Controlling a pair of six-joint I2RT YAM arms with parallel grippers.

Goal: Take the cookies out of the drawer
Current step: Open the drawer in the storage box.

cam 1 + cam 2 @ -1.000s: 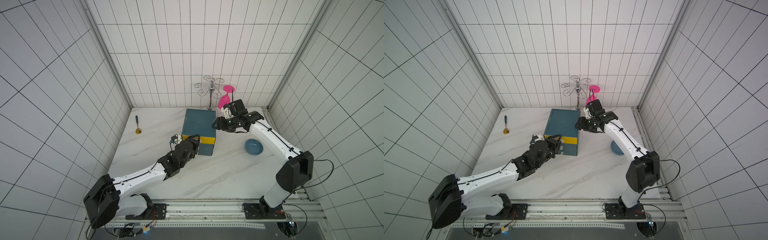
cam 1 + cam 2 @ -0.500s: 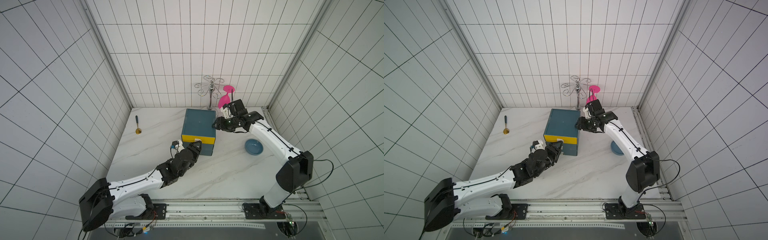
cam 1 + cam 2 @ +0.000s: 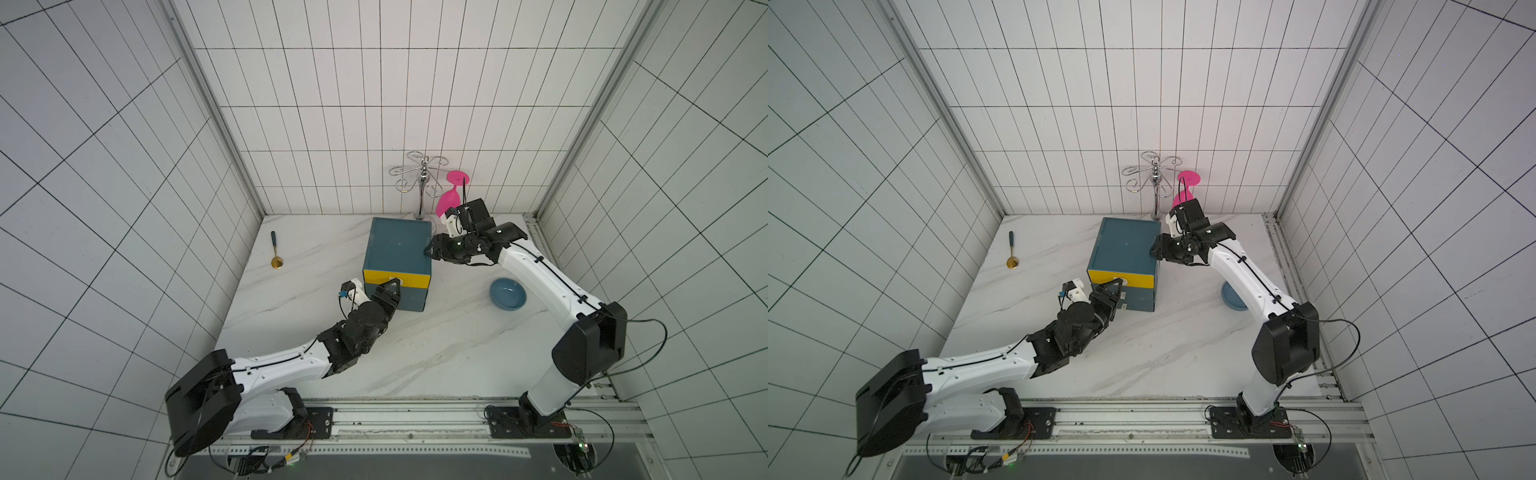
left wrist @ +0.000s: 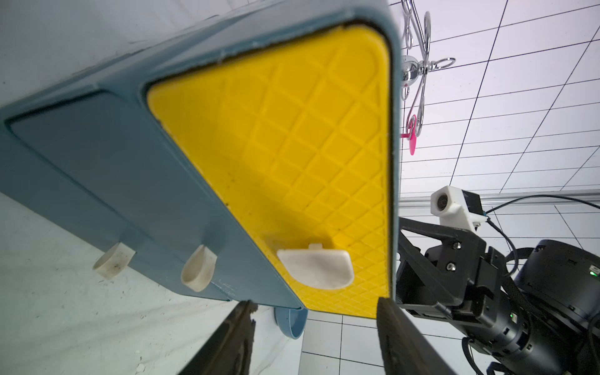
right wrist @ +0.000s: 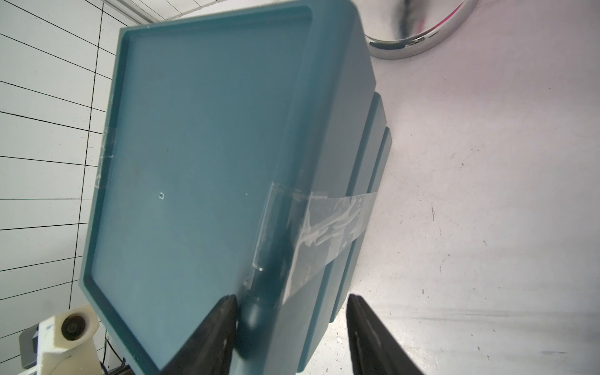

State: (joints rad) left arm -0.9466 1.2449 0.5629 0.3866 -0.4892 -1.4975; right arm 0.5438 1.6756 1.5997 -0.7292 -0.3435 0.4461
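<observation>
Two-finger left gripper [image 4: 316, 303]: mine, spread, pinching nothing; it hangs just short of the white handle [image 4: 315, 269].
Right gripper [image 5: 292, 298]: spread astride the top right edge of the blue cabinet [image 3: 397, 245], one finger on the top, the other off the side wall, so I brace rather than clamp.
Yellow drawer [image 3: 397, 277]: top of the stack, looks shut or nearly so.
Cookies: none in sight; I judge them to be inside that drawer.
Cabinet's place: middle of the tabletop [image 3: 316, 266], toward the back edge.
Risk, slip: the handle is a small smooth tab, and closing off-centre could skid off it.
Risk, wrong drawer: two lower handles [image 4: 198, 268] sit close by.
Risk, drag: with a loose brace, a pull could slide the whole cabinet toward the front edge.
Risk, overpull: the drawer could leave its slot and spill packets.
Risk, elbow room: the pink glass [image 3: 451, 199] on the chrome stand [image 3: 422, 183] hangs just behind my right wrist.
</observation>
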